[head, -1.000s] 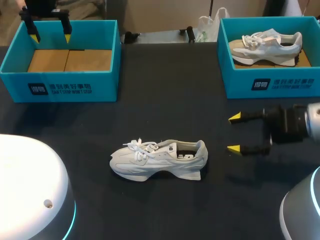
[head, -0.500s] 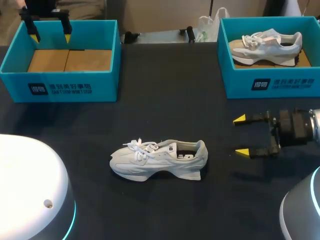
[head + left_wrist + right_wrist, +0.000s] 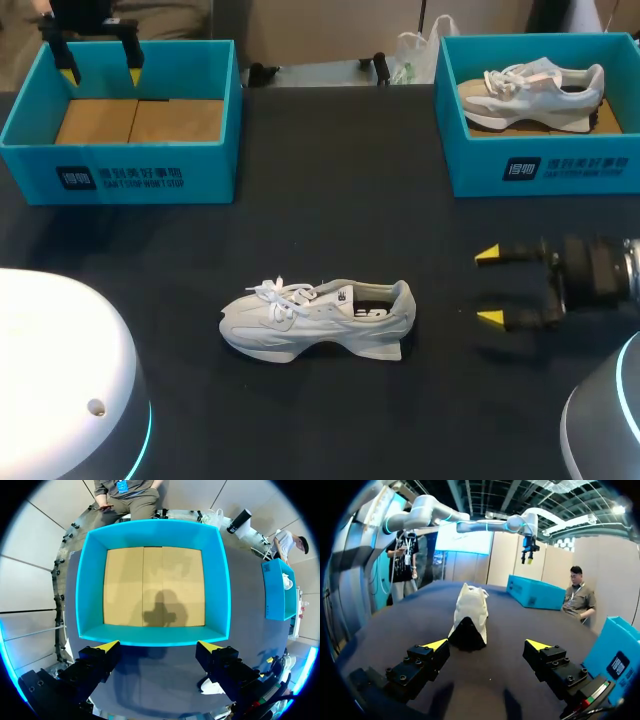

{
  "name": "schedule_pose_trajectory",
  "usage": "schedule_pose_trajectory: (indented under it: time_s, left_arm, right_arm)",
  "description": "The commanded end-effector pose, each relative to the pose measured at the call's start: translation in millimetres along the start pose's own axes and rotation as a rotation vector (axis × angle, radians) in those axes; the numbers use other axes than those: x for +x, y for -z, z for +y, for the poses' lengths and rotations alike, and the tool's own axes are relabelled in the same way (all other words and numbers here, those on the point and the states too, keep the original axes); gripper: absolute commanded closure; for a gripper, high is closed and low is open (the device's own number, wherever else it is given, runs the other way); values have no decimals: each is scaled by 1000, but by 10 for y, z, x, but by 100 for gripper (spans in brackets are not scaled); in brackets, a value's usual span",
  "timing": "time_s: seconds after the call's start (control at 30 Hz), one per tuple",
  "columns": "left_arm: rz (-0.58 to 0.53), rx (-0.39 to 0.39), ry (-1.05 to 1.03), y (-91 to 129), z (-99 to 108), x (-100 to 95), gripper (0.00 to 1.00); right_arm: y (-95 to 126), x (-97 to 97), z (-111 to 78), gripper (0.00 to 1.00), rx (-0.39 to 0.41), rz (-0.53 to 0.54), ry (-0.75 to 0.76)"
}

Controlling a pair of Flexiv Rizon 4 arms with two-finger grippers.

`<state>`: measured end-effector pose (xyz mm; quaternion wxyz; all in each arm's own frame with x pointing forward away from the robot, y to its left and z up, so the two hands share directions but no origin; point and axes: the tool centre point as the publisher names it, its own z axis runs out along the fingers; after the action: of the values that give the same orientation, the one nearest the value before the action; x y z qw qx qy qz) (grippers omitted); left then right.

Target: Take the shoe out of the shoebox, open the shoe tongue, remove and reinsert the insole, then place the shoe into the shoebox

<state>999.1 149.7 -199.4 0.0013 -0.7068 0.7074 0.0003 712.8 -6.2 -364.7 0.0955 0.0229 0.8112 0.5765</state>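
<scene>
Sitting upright on its sole near the middle of the dark tabletop [image 3: 330, 220], the white shoe [image 3: 315, 320] is out of both boxes. Its toe is pointing toward the robot's left and its heel toward the right. The laces are lying loose over the front, and the dark opening is showing behind them.

The right fingers [image 3: 515, 253] are hanging low over the tabletop just off the heel end, well apart from it. They are spread wide and holding nothing. In the right wrist view, the shoe [image 3: 469, 615] is standing ahead of the right fingers [image 3: 422, 662], heel first, roughly on the line between the two tips.

The left fingers [image 3: 67, 72] are hovering above the left shoebox [image 3: 120, 150], also spread wide and holding nothing. The left wrist view is looking straight down past the left fingers [image 3: 95, 660] into the left shoebox [image 3: 155, 527]; its brown cardboard floor is carrying a rounded shadow.

The right shoebox [image 3: 480, 170] is holding a second shoe [image 3: 540, 90], light-coloured, sitting on its sole.
</scene>
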Motion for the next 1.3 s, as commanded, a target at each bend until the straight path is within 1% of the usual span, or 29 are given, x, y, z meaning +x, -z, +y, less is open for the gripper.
schedule_pose_trajectory:
  time_s: [0.03,0.27,0.43,0.7,0.93,1.3]
  left_arm:
    - [1,0,0,-3,-2,-1,0]
    - [1,0,0,-3,-2,-1,0]
    - [1,0,0,-3,-2,-1,0]
    - [1,0,0,-3,-2,-1,0]
    - [1,0,0,-3,-2,-1,0]
    - [1,0,0,-3,-2,-1,0]
  right_arm:
    - [23,13,-120,0,-16,6,-5]
    - [55,39,-161,0,-18,2,-12]
    - [35,70,-189,0,-34,1,-11]
    - [-204,188,-206,0,-38,-8,-38]
    - [-362,281,-129,0,-56,-59,-47]
    - [-615,306,-37,0,-50,-76,-83]
